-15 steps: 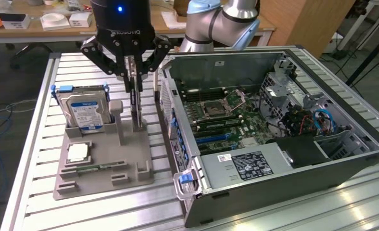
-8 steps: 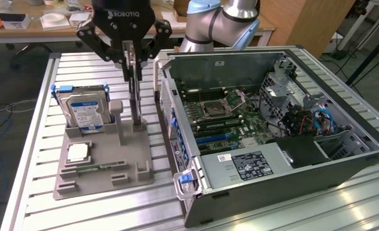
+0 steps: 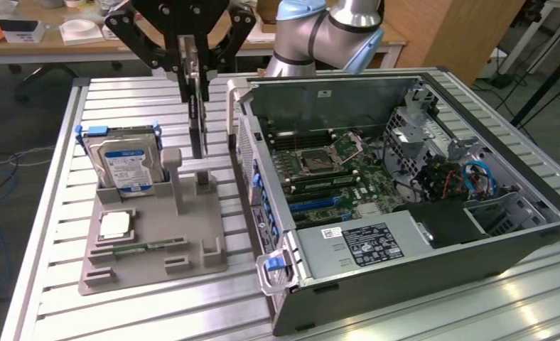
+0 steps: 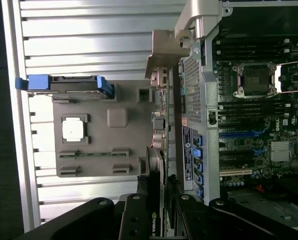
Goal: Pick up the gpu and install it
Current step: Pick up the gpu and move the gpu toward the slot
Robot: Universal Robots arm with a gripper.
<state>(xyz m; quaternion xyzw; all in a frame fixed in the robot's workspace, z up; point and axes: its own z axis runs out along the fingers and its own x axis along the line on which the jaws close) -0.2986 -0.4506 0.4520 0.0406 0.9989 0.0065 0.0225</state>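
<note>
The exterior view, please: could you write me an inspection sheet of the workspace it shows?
Surface: slatted metal table, carrying a grey holder and an open computer case.
Job's things: gpu hangs edge-on between holder and case, not seated in the case.
Clutter: hard drive upright in the holder; processor chip and memory stick lying in it.
Grippers: gripper shut on the gpu.
Cables: blue cables inside the case; loose cables on the floor at the exterior view's left.
Surroundings: wooden desk behind the table; robot arm.
</note>
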